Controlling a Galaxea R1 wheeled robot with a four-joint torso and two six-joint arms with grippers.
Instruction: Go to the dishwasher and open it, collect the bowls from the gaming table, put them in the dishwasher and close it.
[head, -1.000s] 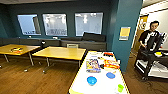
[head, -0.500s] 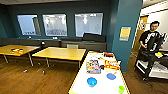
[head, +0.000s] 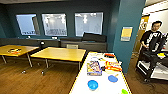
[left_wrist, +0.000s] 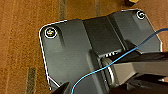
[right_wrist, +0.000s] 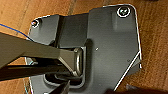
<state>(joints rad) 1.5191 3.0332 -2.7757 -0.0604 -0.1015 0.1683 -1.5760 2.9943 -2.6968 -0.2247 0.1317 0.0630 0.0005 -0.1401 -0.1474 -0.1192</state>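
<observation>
The gaming table (head: 82, 85), glossy white with yellow edges, runs away from me at the lower middle of the head view. One bright blue bowl (head: 92, 85) stands on its near end. A flat blue disc (head: 113, 78) lies to the right of the bowl. The dishwasher is out of view. Both wrist views look down over my own dark plate at brown wood floor (left_wrist: 20, 37).
On the white table lie a colourful box (head: 94, 68), an orange-red packet (head: 113, 66) and a green item (head: 124, 91). Two yellow-wood tables (head: 60, 53) stand to the left over wood floor. A teal pillar (head: 127, 32) rises behind the table. At the right a person (head: 152, 37) stands with a dark cart (head: 152, 63).
The whole head picture has shifted a little: the white table and its bowl sit slightly lower and nearer. Nothing on the table has moved.
</observation>
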